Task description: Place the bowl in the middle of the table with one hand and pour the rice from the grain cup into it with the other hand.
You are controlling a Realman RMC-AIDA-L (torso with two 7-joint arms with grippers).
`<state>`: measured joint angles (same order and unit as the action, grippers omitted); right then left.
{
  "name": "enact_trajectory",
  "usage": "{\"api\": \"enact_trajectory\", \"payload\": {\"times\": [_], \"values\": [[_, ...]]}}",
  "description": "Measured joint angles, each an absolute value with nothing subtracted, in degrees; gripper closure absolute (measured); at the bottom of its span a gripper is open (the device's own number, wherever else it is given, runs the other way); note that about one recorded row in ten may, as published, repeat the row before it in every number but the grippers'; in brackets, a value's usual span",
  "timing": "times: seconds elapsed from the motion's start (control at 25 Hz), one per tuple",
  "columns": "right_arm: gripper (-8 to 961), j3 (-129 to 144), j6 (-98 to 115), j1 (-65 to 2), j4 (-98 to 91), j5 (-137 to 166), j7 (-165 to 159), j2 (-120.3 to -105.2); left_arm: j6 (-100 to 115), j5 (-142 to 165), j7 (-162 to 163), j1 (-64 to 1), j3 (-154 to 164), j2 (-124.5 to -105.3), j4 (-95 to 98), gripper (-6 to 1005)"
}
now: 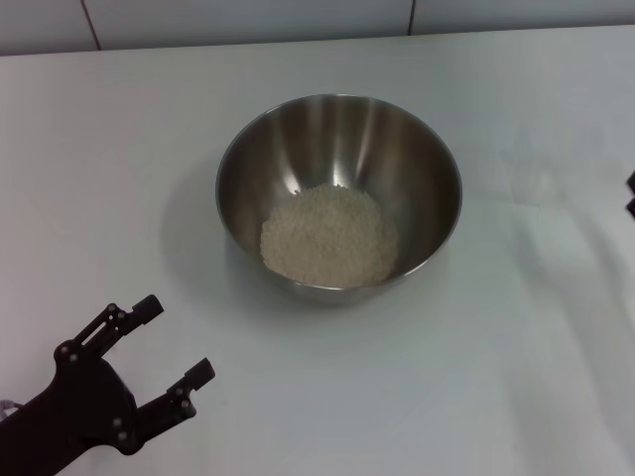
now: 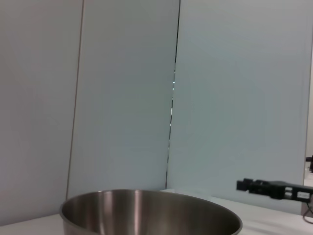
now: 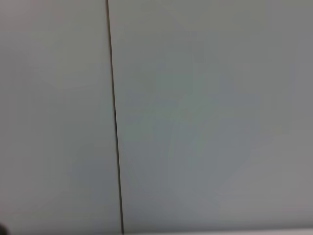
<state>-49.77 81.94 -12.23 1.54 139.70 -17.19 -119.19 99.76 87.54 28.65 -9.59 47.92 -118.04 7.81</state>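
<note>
Already the bowl [image 1: 338,193] stands near the middle of the table [image 1: 516,377], centre of the frame in the head view, with the rice [image 1: 329,235] heaped in its bottom. The left pincer [image 1: 179,342] sits at the lower left of the frame, spread wide and holding nothing, its fingers pointing up and right toward the bowl but well apart from it. The right pincer [image 1: 631,194] barely shows at the right edge; it is empty, but I cannot tell whether it is open or closed. No cup is in view. Both steps look done, so backing away is probably what remains.
</note>
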Motion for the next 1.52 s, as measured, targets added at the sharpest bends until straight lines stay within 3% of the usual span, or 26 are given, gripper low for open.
{"api": "enact_trajectory", "payload": {"times": [0.48, 0.88, 1.08, 1.52], "values": [[206, -46.86, 91.18, -11.94, -0.07, 141.16, -22.91, -118.68, 99.40, 87.54, 28.65, -9.58, 47.93, -118.13, 7.91, 131], [206, -22.23, 100.17, -21.94, -10.94, 141.59, -39.73, -114.74, 99.36, 87.54, 28.96, -10.90, 48.32, -118.01, 8.10, 131], [207, -10.40, 101.43, -25.57, -14.32, 141.60, -41.94, -113.47, 99.20, 87.59, 29.33, -11.64, 48.37, -117.72, 8.10, 131], [206, -2.47, 103.80, -26.84, -18.82, 141.45, -42.40, -113.70, 99.13, 87.72, 30.86, -12.28, 48.43, -117.43, 8.25, 131]]}}
